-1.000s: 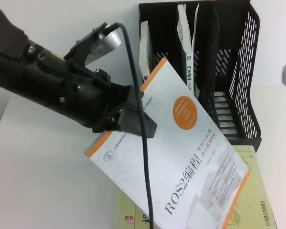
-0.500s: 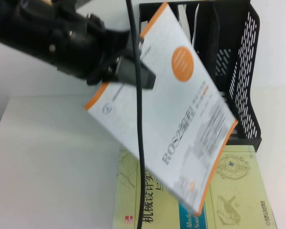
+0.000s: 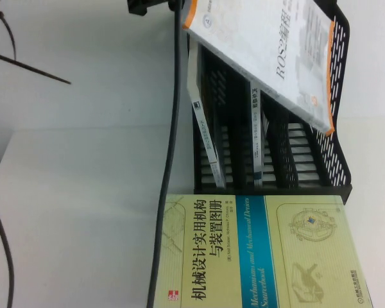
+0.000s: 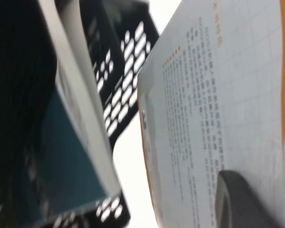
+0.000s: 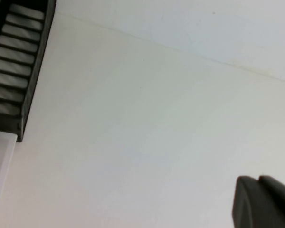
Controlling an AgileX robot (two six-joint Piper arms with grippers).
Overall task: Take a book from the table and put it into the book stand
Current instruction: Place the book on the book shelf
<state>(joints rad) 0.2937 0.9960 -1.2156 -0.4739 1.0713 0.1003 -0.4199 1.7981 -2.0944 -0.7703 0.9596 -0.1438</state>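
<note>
**Book held up over the stand**

You had the left end effector (image 4: 242,199) clamped on the white ROS2 book (image 3: 269,51), tilted above the black book stand (image 3: 321,160). Right end effector (image 5: 263,202) hung over bare surface (image 3: 77,192); can't tell its grip. Green book (image 3: 256,250) lay flat.

Even, bright light is cast over the white surface (image 3: 83,212), with only soft shadows. The stand (image 4: 118,71) and book (image 4: 218,109) are blurred in the left wrist view.
</note>
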